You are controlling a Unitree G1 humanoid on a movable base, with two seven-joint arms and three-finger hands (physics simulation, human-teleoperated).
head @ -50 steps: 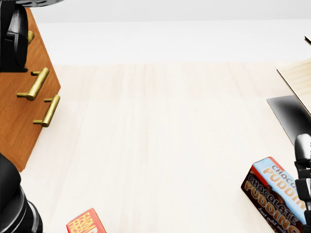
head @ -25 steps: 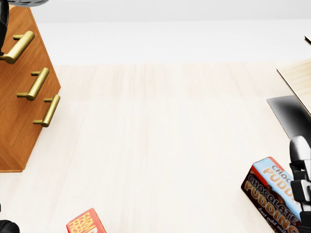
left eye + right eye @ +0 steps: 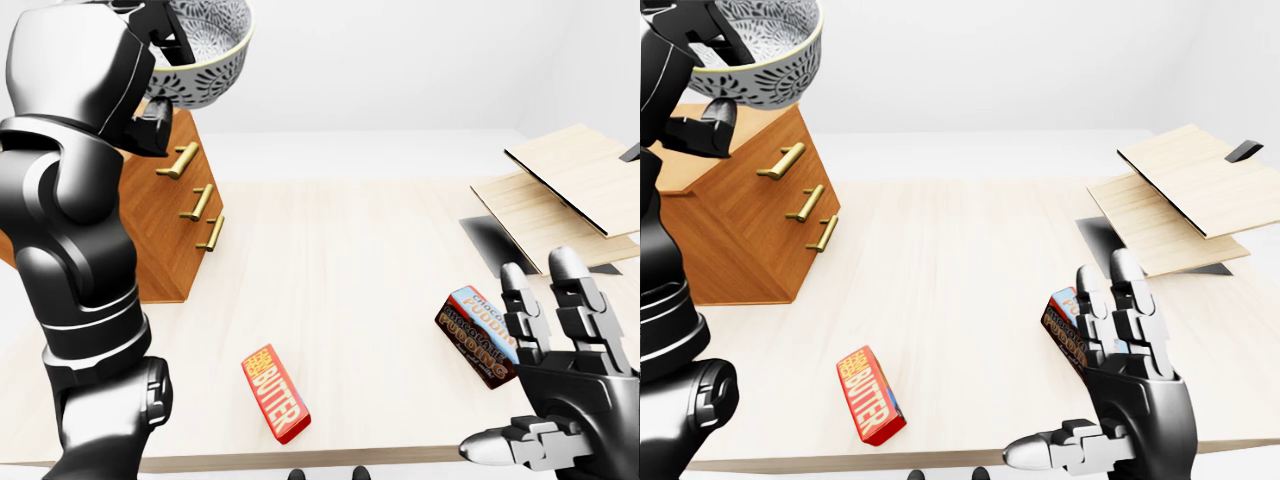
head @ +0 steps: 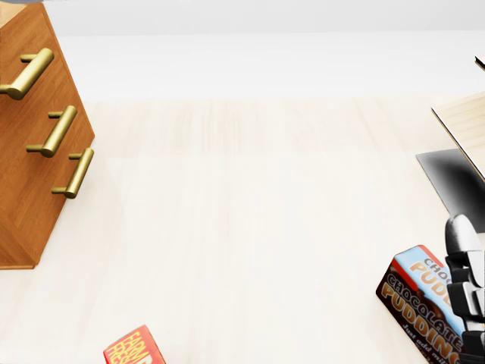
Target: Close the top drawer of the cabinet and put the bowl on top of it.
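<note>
The patterned grey bowl (image 3: 760,50) hangs above the top of the wooden cabinet (image 3: 750,230) at the upper left of the right-eye view. My left hand (image 3: 702,100) is shut on its rim and underside. I cannot tell whether the bowl touches the cabinet top. The cabinet's three drawer fronts look flush, and the top drawer's brass handle (image 4: 26,72) lines up with the two below. My right hand (image 3: 560,340) stands open, fingers up, at the lower right, just beside the chocolate pudding box (image 3: 475,335).
A red butter box (image 3: 277,393) lies near the table's bottom edge. Two light wooden boards (image 3: 570,190) are stacked at the right over a dark mat (image 4: 455,178). My left arm (image 3: 85,250) fills the left side of the left-eye view.
In the head view my left arm has risen out of the left edge, uncovering the top handle. The bowl's rim has moved left along the top edge. The right fingers sank slightly.
</note>
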